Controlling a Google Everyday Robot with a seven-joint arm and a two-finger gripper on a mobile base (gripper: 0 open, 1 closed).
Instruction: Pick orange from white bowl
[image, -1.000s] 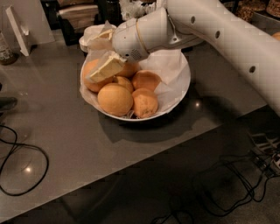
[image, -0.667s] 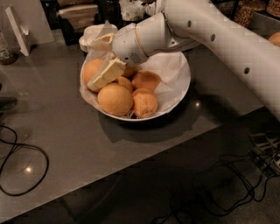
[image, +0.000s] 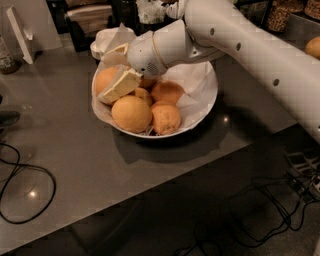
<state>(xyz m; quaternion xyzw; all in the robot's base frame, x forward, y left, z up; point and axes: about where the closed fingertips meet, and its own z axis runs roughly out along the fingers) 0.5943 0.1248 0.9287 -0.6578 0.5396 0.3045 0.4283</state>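
Pincer (image: 111, 72) is hanging low in the left side of the white bowl (image: 202, 117), sitting right against the large orange (image: 103, 80) there; it is open, not gripping

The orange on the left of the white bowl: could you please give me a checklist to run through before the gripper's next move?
1. Gripper positioned at the orange on the left of the white bowl: ok.
2. Grasp secure on that orange: not ok, the gripper is open.
3. Orange lifted out of the bowl: not ok, it sits inside.
4. Neighbouring oranges clear of it: not ok, they crowd close.
5. Paper lining free of the gripper: cannot tell.
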